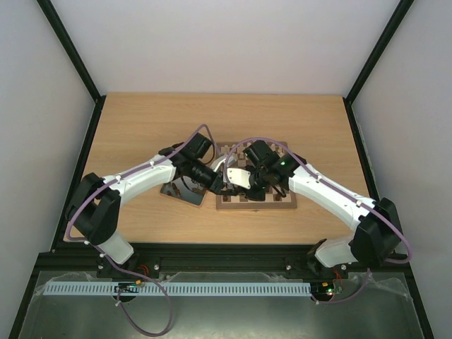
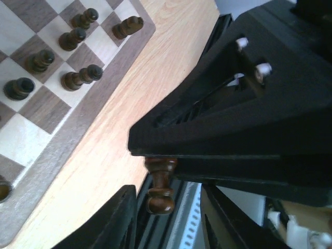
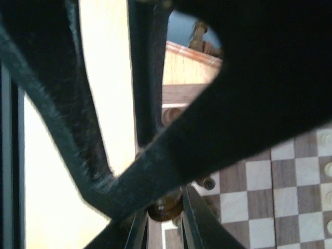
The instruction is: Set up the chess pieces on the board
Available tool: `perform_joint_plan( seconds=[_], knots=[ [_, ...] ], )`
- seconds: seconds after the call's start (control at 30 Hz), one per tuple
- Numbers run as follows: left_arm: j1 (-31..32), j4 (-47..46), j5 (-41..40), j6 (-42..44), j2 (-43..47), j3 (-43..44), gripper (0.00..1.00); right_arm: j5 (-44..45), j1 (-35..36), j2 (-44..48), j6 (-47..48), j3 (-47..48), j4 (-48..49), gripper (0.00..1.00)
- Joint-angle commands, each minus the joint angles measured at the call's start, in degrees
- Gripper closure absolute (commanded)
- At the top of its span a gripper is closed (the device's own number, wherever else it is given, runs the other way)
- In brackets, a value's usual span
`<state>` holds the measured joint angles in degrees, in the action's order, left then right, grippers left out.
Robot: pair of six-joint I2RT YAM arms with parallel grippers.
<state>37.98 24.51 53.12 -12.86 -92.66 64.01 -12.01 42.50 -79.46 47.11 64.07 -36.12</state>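
The two grippers meet over the left edge of the board [image 1: 282, 203]. My right gripper [image 1: 232, 178] is shut on a dark brown chess piece [image 3: 166, 206], which sits between its fingertips [image 3: 165, 228]. In the left wrist view the same piece [image 2: 160, 188] hangs below the right gripper's black body. My left gripper [image 2: 171, 220] is open, with a finger on each side of the piece and clear of it; from above the left gripper [image 1: 214, 182] is partly hidden. Several dark pieces [image 2: 78, 78] stand on the board [image 2: 31, 135] near its corner.
A wooden-rimmed box with a grey-blue lining lies just left of the board, under the left wrist. Cream pieces [image 3: 327, 168] stand along the board's far side in the right wrist view. The left gripper's black fingers [image 3: 259, 104] cross most of that view.
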Motion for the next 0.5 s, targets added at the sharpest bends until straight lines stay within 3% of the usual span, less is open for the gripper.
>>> perform_joint_plan(
  seconds=[0.0, 0.17, 0.47],
  knots=[
    [-0.02, -1.06, -1.47, -0.32, 0.89, 1.91, 0.59, -2.02, 0.08, 1.46, -3.17, -1.47, -0.38, 0.93],
    [-2.51, -11.0, -3.65, -6.8, 5.25, -3.95, 0.52, -11.95, -5.77, 1.44, -6.99, -0.49, -0.59, 0.93],
    [-2.46, -44.07, -11.36, -24.38, 14.06, -18.07, 0.5, -27.38, -13.01, 1.8, -14.76, -1.19, 1.07, 0.93]
  ],
)
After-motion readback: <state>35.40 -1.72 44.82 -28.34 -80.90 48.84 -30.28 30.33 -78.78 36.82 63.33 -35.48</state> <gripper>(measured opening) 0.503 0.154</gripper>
